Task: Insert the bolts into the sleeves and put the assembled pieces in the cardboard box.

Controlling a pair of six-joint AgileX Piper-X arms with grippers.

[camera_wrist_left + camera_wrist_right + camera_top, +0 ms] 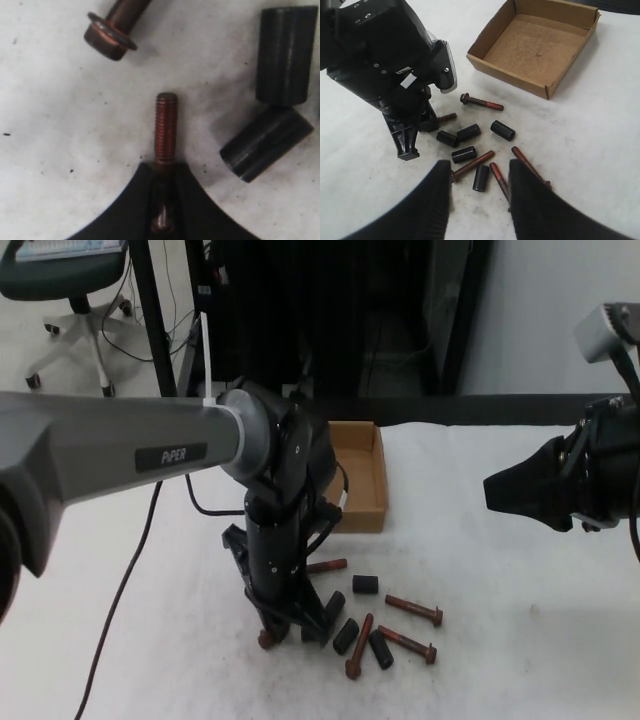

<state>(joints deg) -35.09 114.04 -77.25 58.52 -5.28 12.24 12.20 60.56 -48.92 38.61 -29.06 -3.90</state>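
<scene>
Snugly gripped coppery threaded bolt, smooth black cylindrical sleeves

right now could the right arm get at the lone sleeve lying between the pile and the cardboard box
Probably yes. The right gripper is open above the bench, the lone sleeve lies apart from the other sleeves, and the left gripper, shut on a bolt, is beyond them.

The bolt in the black left pincer is coppery red-brown, like the loose bolts; the sleeves are black. The cardboard box is tan, faintly ribbed inside. The surface is white with dark specks. The right pincer is black.
</scene>
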